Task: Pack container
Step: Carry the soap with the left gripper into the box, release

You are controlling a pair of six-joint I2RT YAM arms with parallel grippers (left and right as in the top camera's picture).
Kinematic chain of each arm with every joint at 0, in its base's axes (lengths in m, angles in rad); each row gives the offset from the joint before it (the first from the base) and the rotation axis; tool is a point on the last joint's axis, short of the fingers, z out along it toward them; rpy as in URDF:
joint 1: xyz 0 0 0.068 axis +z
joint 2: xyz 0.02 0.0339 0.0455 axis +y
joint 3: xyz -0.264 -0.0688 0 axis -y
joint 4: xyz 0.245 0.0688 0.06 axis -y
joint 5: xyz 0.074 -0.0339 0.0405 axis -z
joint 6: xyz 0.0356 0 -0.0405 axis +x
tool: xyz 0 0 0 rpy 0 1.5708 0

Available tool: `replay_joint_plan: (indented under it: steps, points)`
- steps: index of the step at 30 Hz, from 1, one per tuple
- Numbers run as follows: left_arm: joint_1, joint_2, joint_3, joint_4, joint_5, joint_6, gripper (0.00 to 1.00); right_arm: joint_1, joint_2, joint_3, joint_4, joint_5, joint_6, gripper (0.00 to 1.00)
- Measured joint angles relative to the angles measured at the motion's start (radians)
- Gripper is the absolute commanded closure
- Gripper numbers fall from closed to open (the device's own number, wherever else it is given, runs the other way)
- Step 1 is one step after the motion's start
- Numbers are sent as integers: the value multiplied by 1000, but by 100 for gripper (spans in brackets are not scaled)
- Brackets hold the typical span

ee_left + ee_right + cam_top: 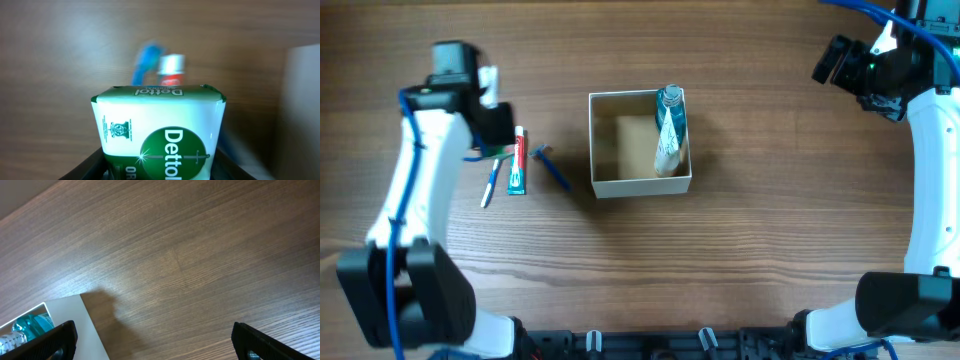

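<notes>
The container (640, 186), a square open box with white walls and a tan inside, stands mid-table. A clear blue-capped bottle (669, 128) leans inside along its right wall. My left gripper (492, 108) is left of the container, above the loose toiletries. In the left wrist view it (160, 171) is shut on a green-and-white Dettol box (160, 132), held off the table. My right gripper (836, 60) is open and empty at the far right. Its wrist view (155, 341) shows the container's wall (75, 325) and the bottle (27, 327) at the lower left.
A red-and-white toothpaste tube (518, 160), a white-and-blue toothbrush (491, 182) and a blue razor (551, 166) lie on the wooden table left of the container. The toothpaste cap (171, 70) shows beyond the held box.
</notes>
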Motion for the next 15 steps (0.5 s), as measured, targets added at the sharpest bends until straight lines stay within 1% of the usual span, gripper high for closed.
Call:
replay_joint_plan:
  steps: [4, 9, 13, 15]
  points:
    - [-174, -94, 2, 29, 0, -80, 50, 0, 0, 0, 0, 0, 0, 0]
    - [-340, -136, 8, 89, 7, -171, 53, 0, 0, 0, 0, 0, 0, 0]
    - [-426, -117, 8, 154, 8, -228, 52, 0, 0, 0, 0, 0, 0, 0]
    - [-449, -91, 8, 186, 7, -266, 51, 0, 0, 0, 0, 0, 0, 0]
